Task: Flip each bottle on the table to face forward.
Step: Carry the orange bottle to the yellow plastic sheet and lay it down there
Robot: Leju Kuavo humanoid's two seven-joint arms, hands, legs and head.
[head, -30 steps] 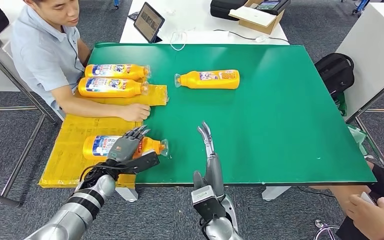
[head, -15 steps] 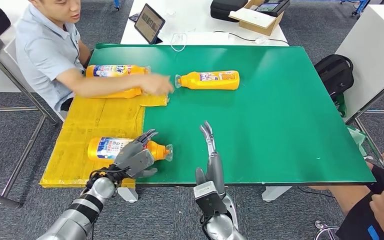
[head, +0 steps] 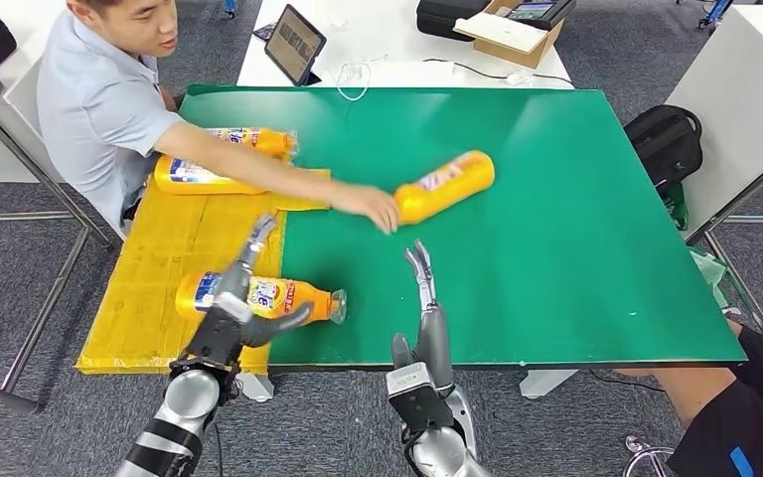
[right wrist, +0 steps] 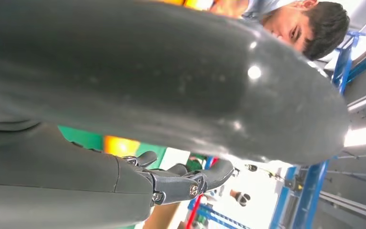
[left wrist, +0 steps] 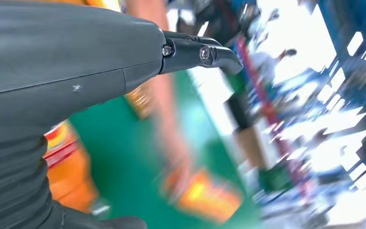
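The nearest orange bottle [head: 270,296] lies on its side across the edge between the yellow board and the green table [head: 556,248], label up, cap to the right. My left hand [head: 230,310] hovers over its base end with fingers stretched forward and thumb out, holding nothing; it also shows in the left wrist view [left wrist: 66,62]. My right hand [head: 424,298] is flat and straight above the table's front edge, holding nothing. A person's hand [head: 376,207] holds the neck end of a second orange bottle [head: 452,182], which lies slanted at mid-table. Two more bottles [head: 194,177] [head: 258,139] lie on the board beyond the person's arm.
A yellow board [head: 169,258] covers the table's left side. The seated person leans in from the far left, arm stretched across the board. A tablet [head: 295,42] and a box [head: 517,30] stand on a white table behind. A black backpack [head: 668,139] lies right of the table.
My left hand has risen higher above the near bottle and straightened its fingers; that bottle now shows its label. The person reached further and swung the mid-table bottle to a slant.
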